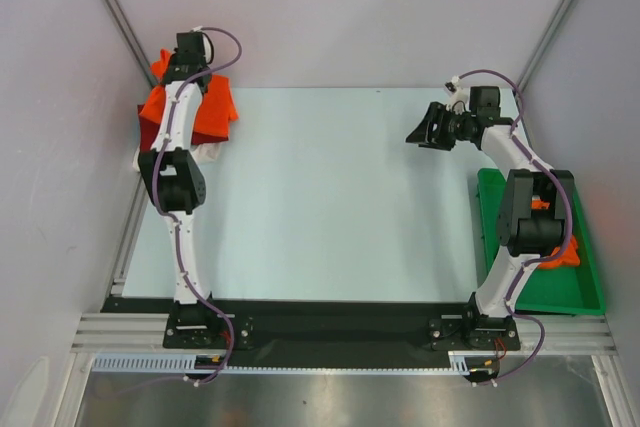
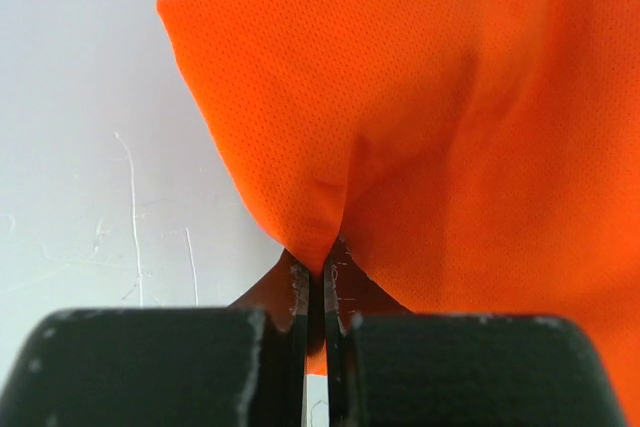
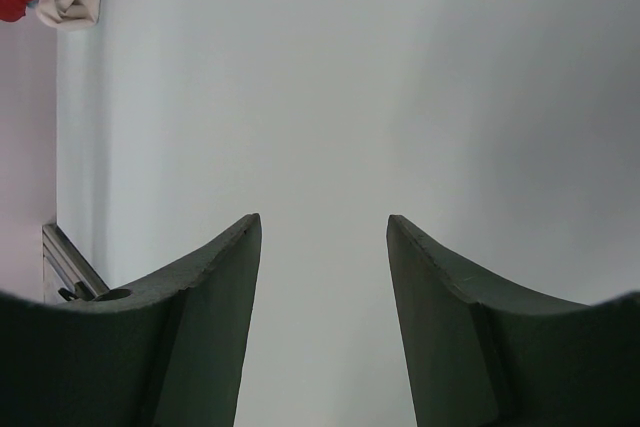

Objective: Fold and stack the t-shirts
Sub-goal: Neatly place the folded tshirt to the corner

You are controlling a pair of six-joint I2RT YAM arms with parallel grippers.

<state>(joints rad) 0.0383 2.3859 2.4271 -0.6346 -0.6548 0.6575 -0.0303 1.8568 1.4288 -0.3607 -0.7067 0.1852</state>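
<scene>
A bright orange t-shirt [image 1: 215, 107] hangs bunched at the far left corner of the table, over a folded dark red t-shirt [image 3: 20, 9] and a white one [image 3: 72, 7]. My left gripper [image 2: 320, 269] is shut on a pinched fold of the orange cloth [image 2: 430, 127], which fills most of the left wrist view. My right gripper [image 1: 425, 129] hovers over the far right of the table, open, with nothing between its fingers [image 3: 215, 277]. Another orange t-shirt [image 1: 562, 252] lies crumpled in the bin on the right, partly hidden by the right arm.
A green plastic bin [image 1: 575, 292] stands along the right edge of the pale table [image 1: 330, 197]. Grey walls and metal frame posts close in the back and both sides. The left arm [image 1: 175, 182] stretches along the left edge.
</scene>
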